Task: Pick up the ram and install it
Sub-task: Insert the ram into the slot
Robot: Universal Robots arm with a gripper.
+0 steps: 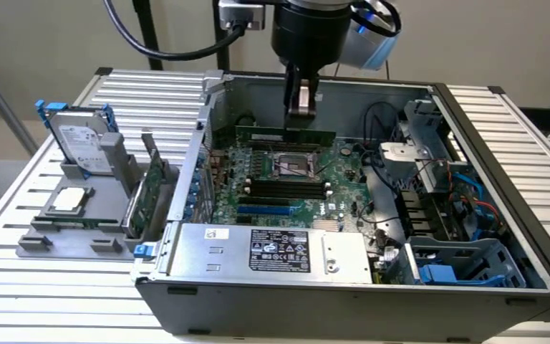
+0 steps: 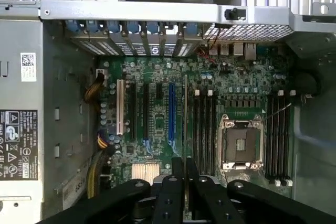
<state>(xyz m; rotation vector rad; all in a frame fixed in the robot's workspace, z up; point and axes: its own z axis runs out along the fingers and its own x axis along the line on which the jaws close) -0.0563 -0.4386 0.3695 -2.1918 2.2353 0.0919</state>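
One stick, the ram (image 1: 285,134), is gripped in the hand (image 1: 301,120) and hangs inside the open computer case (image 1: 504,143), above the main board (image 1: 256,165) and not yet seated in anything. In the exterior view it lies level, long edge down, and appears just beyond the processor socket (image 1: 289,165) as that camera looks. In the wrist view the ram (image 2: 185,119) shows edge-on as a thin strip running out from between the fingertips. It runs parallel with the black memory slots (image 2: 203,124) and seems to lie between the nearest of them and a blue slot (image 2: 171,114).

To do this step well, the stick likely has to stay level and square with the chosen slot, with its bottom edge over the groove along its whole length before any downward push. The notch should match the key in the slot and the end latches should stand open; neither can be made out. A tilted or offset descent could jam one end or scrape neighbouring parts.

The hand (image 2: 185,165) is drawn narrow, its two fingers pressed on the flat faces of the stick near the middle of its length. Nothing else touches it.
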